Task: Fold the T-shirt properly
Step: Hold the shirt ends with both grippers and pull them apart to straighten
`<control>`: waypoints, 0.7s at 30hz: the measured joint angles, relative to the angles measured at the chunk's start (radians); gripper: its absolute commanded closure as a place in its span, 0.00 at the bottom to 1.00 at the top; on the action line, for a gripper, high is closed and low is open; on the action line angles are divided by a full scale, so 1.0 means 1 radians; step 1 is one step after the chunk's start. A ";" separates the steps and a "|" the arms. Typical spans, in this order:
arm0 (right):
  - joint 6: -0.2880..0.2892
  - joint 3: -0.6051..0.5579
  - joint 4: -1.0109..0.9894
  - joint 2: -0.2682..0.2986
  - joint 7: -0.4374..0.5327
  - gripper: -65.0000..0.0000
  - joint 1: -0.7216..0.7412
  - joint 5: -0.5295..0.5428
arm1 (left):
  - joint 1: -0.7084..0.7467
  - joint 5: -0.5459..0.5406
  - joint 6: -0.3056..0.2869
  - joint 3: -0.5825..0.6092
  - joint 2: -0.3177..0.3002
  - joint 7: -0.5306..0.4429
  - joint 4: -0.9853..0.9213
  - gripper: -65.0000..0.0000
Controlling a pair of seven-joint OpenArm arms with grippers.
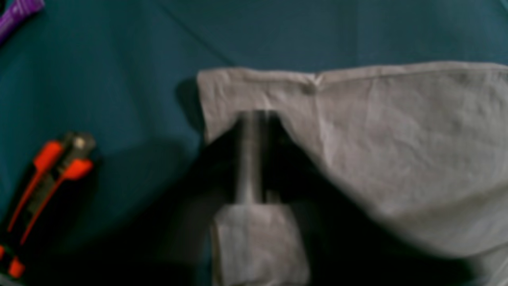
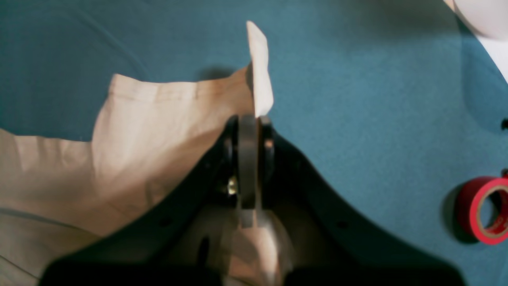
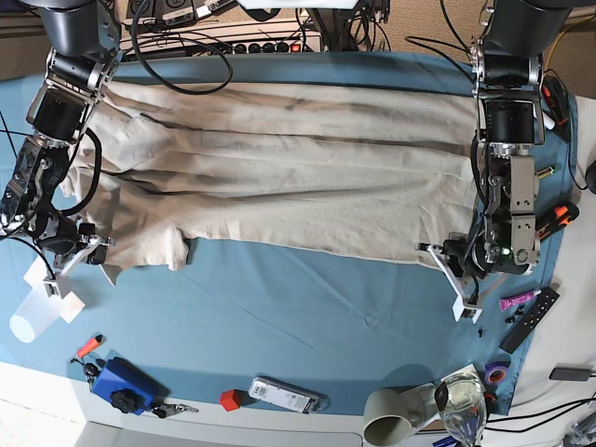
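Observation:
The beige T-shirt [image 3: 279,177] lies spread wide across the back half of the teal table cloth [image 3: 307,307], between both arms. My left gripper [image 3: 447,251] is at the shirt's front right edge. In the left wrist view it [image 1: 258,115] is opening over the shirt's hem corner [image 1: 397,139], though the picture is blurred. My right gripper [image 3: 93,256] is at the shirt's front left corner. In the right wrist view it [image 2: 254,117] is shut on the shirt [image 2: 151,139], with a small flap of cloth [image 2: 260,67] sticking up past the jaws.
An orange-black tool [image 1: 47,174] lies left of the left gripper. A red tape roll [image 2: 486,210] lies right of the right gripper. Along the front edge are a clear cup [image 3: 33,317], a blue object [image 3: 121,382], a remote [image 3: 284,396], a grey mug [image 3: 391,419] and a glass [image 3: 461,405].

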 measured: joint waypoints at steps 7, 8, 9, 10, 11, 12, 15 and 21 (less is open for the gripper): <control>0.000 0.000 0.000 0.000 -0.001 1.00 -0.001 0.000 | -0.002 0.066 0.026 0.000 0.000 -0.068 -0.024 0.64; 0.000 0.000 0.000 0.000 -0.001 1.00 -0.001 -0.001 | -0.002 0.074 0.026 0.000 -0.001 -0.068 -0.037 0.61; 0.000 0.000 0.000 0.000 -0.001 1.00 -0.001 0.000 | -0.002 0.073 0.026 0.000 -0.001 -0.068 -0.053 0.58; 0.000 0.000 0.000 0.000 0.000 1.00 -0.001 0.000 | -0.002 0.066 0.024 0.000 0.000 -0.069 -0.069 0.56; 0.000 0.000 0.000 0.000 0.000 1.00 -0.001 0.000 | -0.002 0.058 0.021 0.000 0.000 -0.083 -0.087 0.53; 0.000 0.000 0.000 0.000 -0.001 1.00 0.000 0.000 | -0.002 0.048 0.017 0.000 0.000 -0.098 -0.107 0.52; 0.000 0.000 0.000 0.000 -0.001 1.00 -0.001 0.000 | -0.002 0.010 -0.014 0.000 0.000 -0.126 -0.176 0.52; 0.000 -0.001 0.000 0.000 -0.002 1.00 -0.001 0.000 | -0.028 -0.091 -0.027 -0.008 -0.010 -0.176 -0.278 0.52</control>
